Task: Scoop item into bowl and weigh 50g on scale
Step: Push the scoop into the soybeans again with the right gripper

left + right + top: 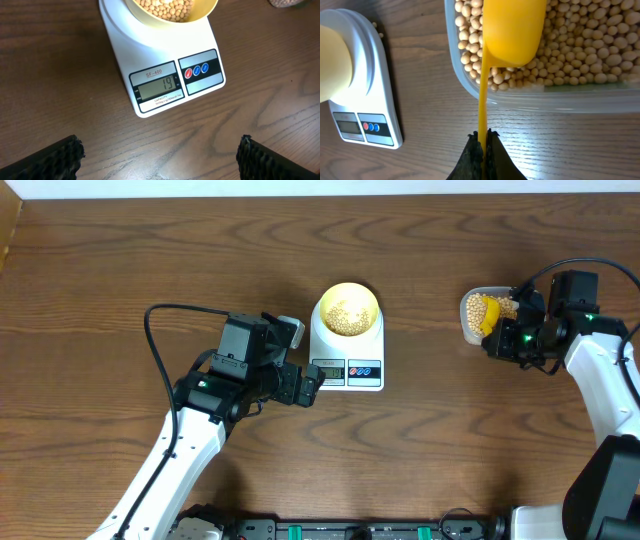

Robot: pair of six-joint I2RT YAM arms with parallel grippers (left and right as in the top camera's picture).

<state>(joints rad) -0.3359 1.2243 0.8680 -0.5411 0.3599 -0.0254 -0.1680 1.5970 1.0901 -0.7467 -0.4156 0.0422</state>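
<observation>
The right hand [482, 145] clamps the scoop [512, 30] by its handle, cup on the beans [580, 45] in the tub [520, 97] near the worktop's [150, 250] right edge. The left hand [303, 358] gapes empty beside the mid-worktop scale [347, 370], which carries the bowl [347, 292].

The right gripper [483, 142] clamps the handle of a yellow plastic scoop [512, 30], its head over tan round beans [585, 45] in a clear rectangular plastic tub [535, 102]. In the middle, a white digital scale [377, 100] bears a pale-yellow bowl [332, 65].
</observation>
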